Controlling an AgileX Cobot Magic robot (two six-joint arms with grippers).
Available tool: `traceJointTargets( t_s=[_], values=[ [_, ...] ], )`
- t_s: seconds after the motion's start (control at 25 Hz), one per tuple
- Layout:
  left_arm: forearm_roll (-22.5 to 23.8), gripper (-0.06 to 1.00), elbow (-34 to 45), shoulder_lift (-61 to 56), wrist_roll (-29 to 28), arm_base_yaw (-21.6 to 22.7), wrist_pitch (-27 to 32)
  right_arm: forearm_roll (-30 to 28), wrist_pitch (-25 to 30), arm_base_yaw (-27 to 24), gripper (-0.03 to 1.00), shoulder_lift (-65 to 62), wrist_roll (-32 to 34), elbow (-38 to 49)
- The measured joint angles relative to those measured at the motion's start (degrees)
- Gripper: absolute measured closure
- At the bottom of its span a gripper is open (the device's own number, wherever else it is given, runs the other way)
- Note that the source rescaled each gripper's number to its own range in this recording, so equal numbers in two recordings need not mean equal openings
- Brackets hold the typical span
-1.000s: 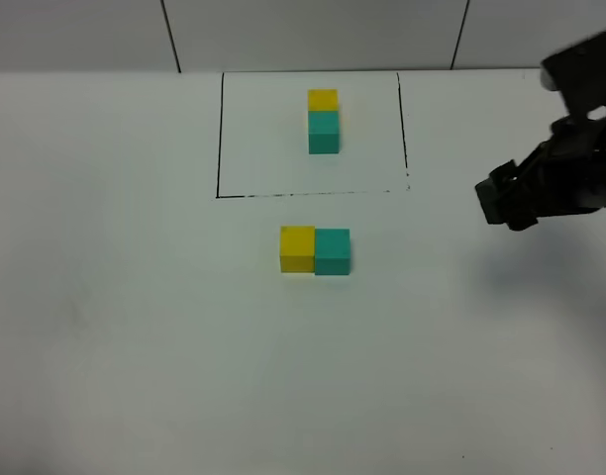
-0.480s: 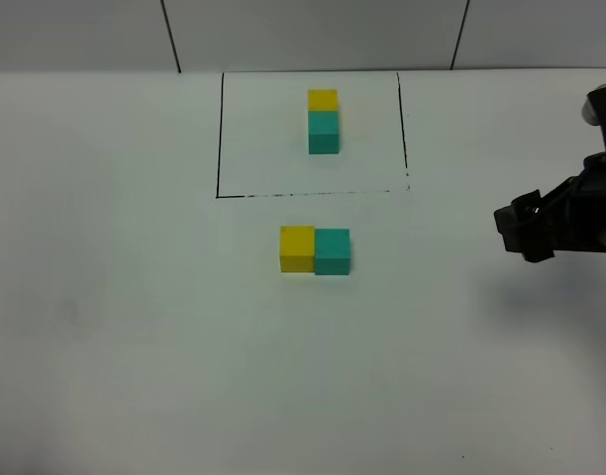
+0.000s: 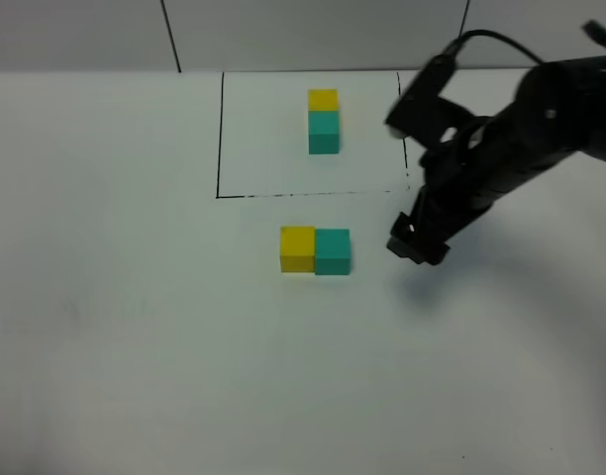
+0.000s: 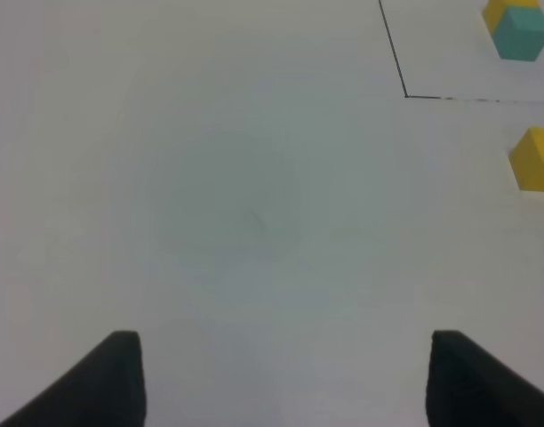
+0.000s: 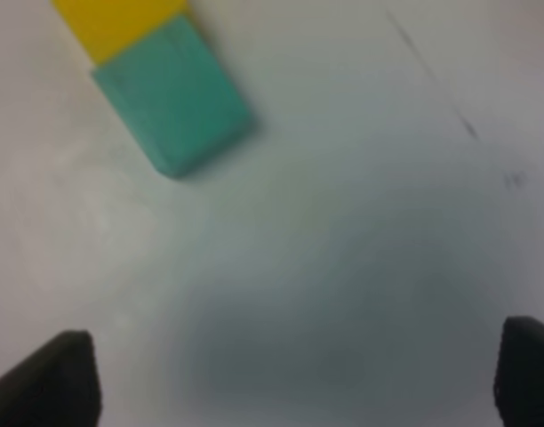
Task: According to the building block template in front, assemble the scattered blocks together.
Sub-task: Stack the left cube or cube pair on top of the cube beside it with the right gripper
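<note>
- Looking down from the high camera, I see the white table (image 3: 135, 346) filling nearly the whole view, with grey wall panels (image 3: 85, 35) behind its far edge.
- The right arm (image 3: 521, 139) reaches in from the right and crosses the right side of the black outline (image 3: 220, 139), hiding part of that line.
- Inside the outline sits the template (image 3: 323, 121), a yellow cube touching a teal one, yellow farther from me.
- The two loose blocks lie just in front of the outline's near edge. The yellow block (image 3: 297, 247) is on the left and the teal block (image 3: 333, 251) on the right, touching side by side.
- The right gripper (image 3: 417, 247) hangs low just right of the teal block, apart from it, with bare table between. Its wrist camera shows the fingers spread wide and holding nothing.
- The left gripper (image 4: 285, 382) shows only in its own wrist camera: fingers parted over bare table and empty, well apart from the blocks.
</note>
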Motion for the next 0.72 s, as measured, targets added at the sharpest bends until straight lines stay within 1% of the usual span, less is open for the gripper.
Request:
traceJointTargets(
  t_s=[0.16,0.24,0.4,0.52,0.72],
  values=[
    [0.00,0.53,0.00,0.00,0.00,0.00,0.00,-2.98,6.66,5.05,0.17,9.55,-4.55,-10.65],
    [0.00,0.53,0.00,0.00,0.00,0.00,0.00,-5.69,10.48,7.20,0.17,14.45,-5.59,-16.29],
    [0.00,0.53,0.00,0.00,0.00,0.00,0.00,-8.75,15.87,10.54,0.17,21.75,-6.75,-25.12],
    [0.00,0.53,0.00,0.00,0.00,0.00,0.00,-9.17,17.24,12.08,0.17,25.24,-8.07,-28.82],
    [0.00,0.53,0.00,0.00,0.00,0.00,0.00,-9.94,16.72,13.18,0.17,26.84,-9.99,-29.48]
  ],
)
